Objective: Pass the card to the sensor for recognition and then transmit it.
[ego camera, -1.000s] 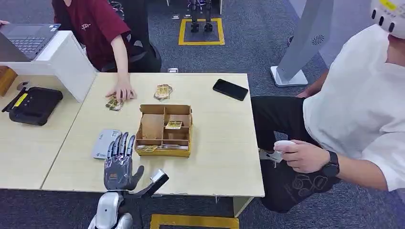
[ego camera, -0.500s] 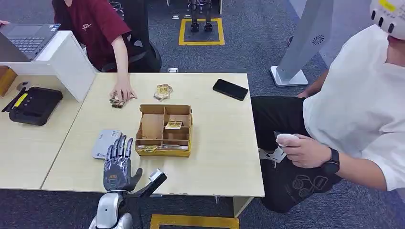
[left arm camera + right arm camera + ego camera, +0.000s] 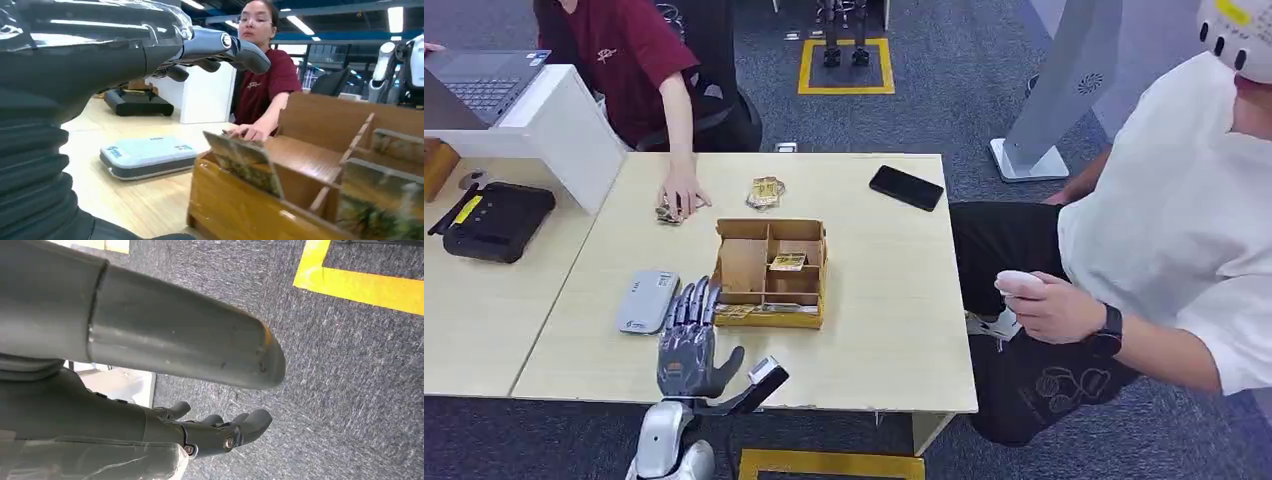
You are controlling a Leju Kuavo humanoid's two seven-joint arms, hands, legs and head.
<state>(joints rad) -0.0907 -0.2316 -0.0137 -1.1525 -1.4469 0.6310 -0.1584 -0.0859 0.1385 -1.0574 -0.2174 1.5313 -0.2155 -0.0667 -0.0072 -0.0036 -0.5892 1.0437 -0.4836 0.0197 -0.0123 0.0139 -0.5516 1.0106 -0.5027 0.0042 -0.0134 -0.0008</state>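
Card (image 3: 737, 311) sits in the front-left slot of the brown cardboard divider box (image 3: 769, 272), tilted up against the box's front wall in the left wrist view (image 3: 243, 160); glossy, printed yellow-green. More printed cards: one in a mid compartment (image 3: 788, 262), a loose stack (image 3: 765, 192) on the table beyond the box.

Sensor (image 3: 648, 301), a flat rounded-corner pale grey slab w/ darker underside, sits on the table just left of the box, apart from it; seen low and close in the left wrist view (image 3: 148, 156).

Left hand (image 3: 691, 342) hovers over the table's near edge, betw. sensor and box, dark metallic fingers (image 3: 694, 302) straight and spread, holding nothing; fingertips near the box's front-left corner. Right hand (image 3: 220, 432) hangs above grey carpet w/ a yellow floor stripe (image 3: 362, 287); fingers loosely bent, nothing in them.

Table (image 3: 884, 300) is light wood laminate. Black phone (image 3: 906, 187) at far right. Person in dark red shirt (image 3: 619, 50) presses a hand (image 3: 680, 190) on small cards at the far edge. Person in white shirt (image 3: 1184, 220) sits right, holding a small white object (image 3: 1018, 282).
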